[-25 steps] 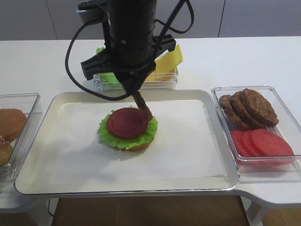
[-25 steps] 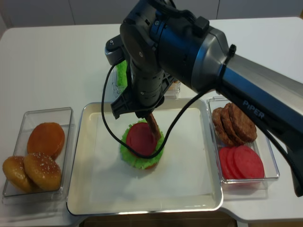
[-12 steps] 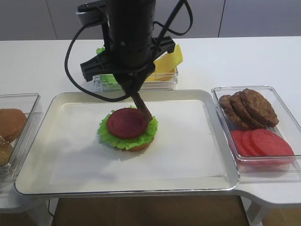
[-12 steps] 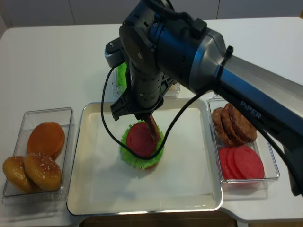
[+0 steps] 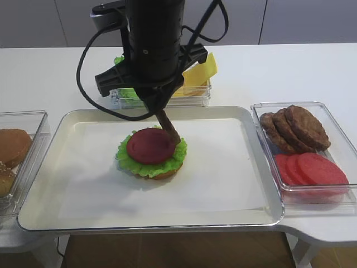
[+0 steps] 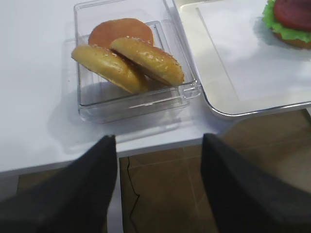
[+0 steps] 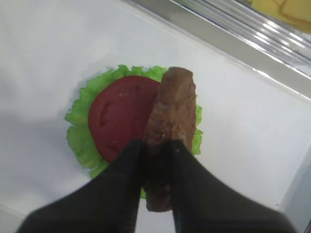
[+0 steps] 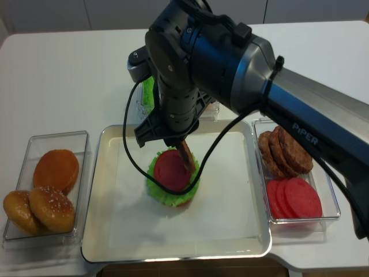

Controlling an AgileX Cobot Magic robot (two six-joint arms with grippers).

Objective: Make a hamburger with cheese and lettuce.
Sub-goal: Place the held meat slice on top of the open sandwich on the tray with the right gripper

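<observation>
Burger is roughly half built: the hamburger [image 5: 151, 153] sits near the middle of the tray [image 5: 50, 184], toward its far edge, with bun base, lettuce [image 5: 129, 163] and a tomato disc stacked. The right gripper [image 7: 154, 158] is clenched on a patty [image 7: 171, 116], held on edge and tilted, its lower end at or just over the stack's far-right rim; contact can't be confirmed. Left to do, by my read: lay the patty flat, add cheese, cap with a bun. The left gripper [image 6: 158, 160] hangs off the table's near-left edge, jaws apart, empty. Left bin [image 6: 131, 104]: three buns [image 6: 129, 60]. Right bin [image 5: 334, 120]: loose patties [image 5: 294, 128] at the far end, tomato slices [image 5: 312, 169] at the near end. Bin behind the tray: cheese [image 5: 202, 72] and green leaves, mostly hidden by the arm.
</observation>
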